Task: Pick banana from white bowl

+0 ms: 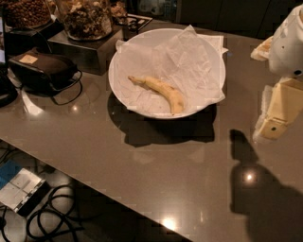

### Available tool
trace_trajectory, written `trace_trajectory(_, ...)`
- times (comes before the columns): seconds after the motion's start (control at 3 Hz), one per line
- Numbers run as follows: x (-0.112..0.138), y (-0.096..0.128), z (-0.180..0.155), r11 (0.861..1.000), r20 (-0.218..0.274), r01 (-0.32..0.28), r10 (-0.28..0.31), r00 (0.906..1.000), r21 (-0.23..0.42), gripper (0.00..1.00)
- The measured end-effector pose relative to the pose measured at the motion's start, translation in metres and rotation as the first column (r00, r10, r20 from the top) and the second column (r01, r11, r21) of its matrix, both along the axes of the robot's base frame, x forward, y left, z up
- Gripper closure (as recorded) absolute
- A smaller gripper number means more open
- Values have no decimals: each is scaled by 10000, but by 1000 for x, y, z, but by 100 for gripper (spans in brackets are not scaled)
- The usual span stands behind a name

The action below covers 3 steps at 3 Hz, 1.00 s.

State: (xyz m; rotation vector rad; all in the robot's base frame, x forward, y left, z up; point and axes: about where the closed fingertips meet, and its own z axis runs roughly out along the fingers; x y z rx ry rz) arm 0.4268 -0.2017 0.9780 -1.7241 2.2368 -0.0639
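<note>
One banana (158, 90) lies in one white bowl (116, 61) - nothing else is in the bowl but a single sheet of crumpled white paper (184, 56) that lines it and pokes past the rim at the far right. The banana rests on the paper a little left of and nearer than the bowl's middle, its thin stem pointing left and its curved body running down to the right. Nothing touches it.

The bowl stands on a dark, glossy table (142, 179). Behind it to the left are two glass jars: one (85, 19) holds a dark mixed snack and sits on a dark box (80, 49); the other (26, 12), at the far left corner, holds round brown pieces. A black pouch (42, 68) with a small tag lies in front of them.

One gripper (277, 113) shows at the right edge, a pale yellowish piece below a white arm casing, above the table and well to the right of the bowl - it is spread wide open. Its shadow falls on the table nearby. Below the table's near edge, looped cords (52, 220) lie on the floor.
</note>
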Motion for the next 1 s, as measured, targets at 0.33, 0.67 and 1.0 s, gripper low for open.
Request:
trace_trajectory(0.33, -22, 53, 20, 9983, -191, -480, 487, 9986, 332, 0)
trace_trajectory(0.67, -39, 116, 47, 9901, -128, -1389, 1392, 9902, 212, 0)
trace_trajectory(1.0, -42, 127, 58, 9878, 265, -1532, 1525, 9879, 263, 0)
